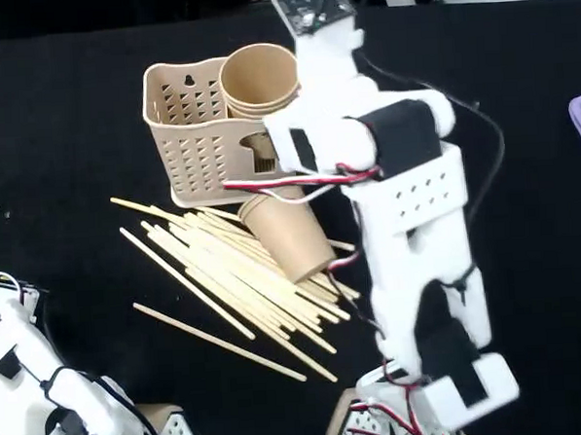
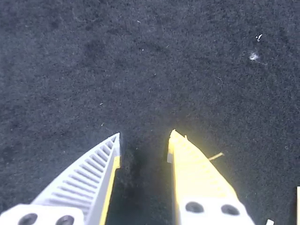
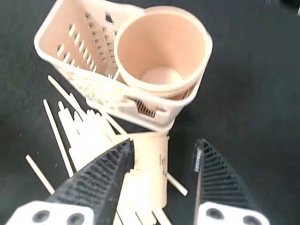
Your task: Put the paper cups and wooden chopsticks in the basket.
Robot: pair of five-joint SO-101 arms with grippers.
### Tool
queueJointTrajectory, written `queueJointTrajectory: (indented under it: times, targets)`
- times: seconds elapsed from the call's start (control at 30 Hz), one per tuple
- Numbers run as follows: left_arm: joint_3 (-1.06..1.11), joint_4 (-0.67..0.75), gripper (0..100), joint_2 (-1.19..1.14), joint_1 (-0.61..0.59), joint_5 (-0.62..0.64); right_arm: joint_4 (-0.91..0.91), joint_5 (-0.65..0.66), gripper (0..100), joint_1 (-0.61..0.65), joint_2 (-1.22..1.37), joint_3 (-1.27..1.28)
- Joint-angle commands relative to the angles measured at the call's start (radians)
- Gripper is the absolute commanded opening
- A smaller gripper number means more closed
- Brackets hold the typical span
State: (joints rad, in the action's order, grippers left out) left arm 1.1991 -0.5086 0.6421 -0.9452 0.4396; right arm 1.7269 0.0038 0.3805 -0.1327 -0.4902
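My right claw, spread, hangs over a paper cup lying on its side on the wooden chopsticks. Just beyond it the basket, near the tabletop's far edge, holds stacked cups. My left claw, slightly parted, hovers over bare tabletop.

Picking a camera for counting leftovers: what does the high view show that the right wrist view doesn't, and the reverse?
High view adds: the whole chopstick pile spread out, and the second arm. Right wrist view adds: the bottom inside the top stacked cup, and the right gripper, jaws open, by the lying cup. Both: the basket holding stacked cups, with the lying cup on that pile.
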Motion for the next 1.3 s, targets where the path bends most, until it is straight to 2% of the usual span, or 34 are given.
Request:
queueJointTrajectory:
  times: [0.0, 0.13, 0.27, 0.37, 0.47, 0.7, 0.93, 1.13, 1.27]
  targets:
    - [-0.028, 0.008, 17, 0.017, 0.01, 0.0, -0.097, -0.041, 20.9, 0.041, -0.104, 0.2]
    - [-0.028, 0.008, 17, 0.017, 0.01, 0.0, -0.324, -0.106, 20.9, 0.072, -0.145, 0.53]
    - [-0.028, 0.008, 17, 0.017, 0.01, 0.0, -0.583, -0.23, 21.0, 0.087, -0.147, 0.797]
    - [-0.028, 0.008, 17, 0.017, 0.01, 0.0, -0.756, -0.328, 21.2, 0.08, -0.148, 0.903]
    - [-0.028, 0.008, 17, 0.017, 0.01, 0.0, -0.852, -0.391, 21.3, 0.083, -0.148, 0.96]
    - [-0.028, 0.008, 17, 0.017, 0.01, 0.0, -0.934, -0.454, 21.3, 0.081, -0.147, 1.013]
    - [-0.028, 0.008, 17, 0.017, 0.01, 0.0, -1.007, -0.453, 21.3, 0.081, -0.147, 1.082]
    - [-0.028, 0.008, 17, 0.017, 0.007, 0.0, -0.911, -0.442, 20.9, 0.058, -0.153, 1.082]
    - [-0.028, 0.008, 17, 0.018, 0.005, 0.0, -0.795, -0.304, 20.8, 0.032, -0.156, 1.081]
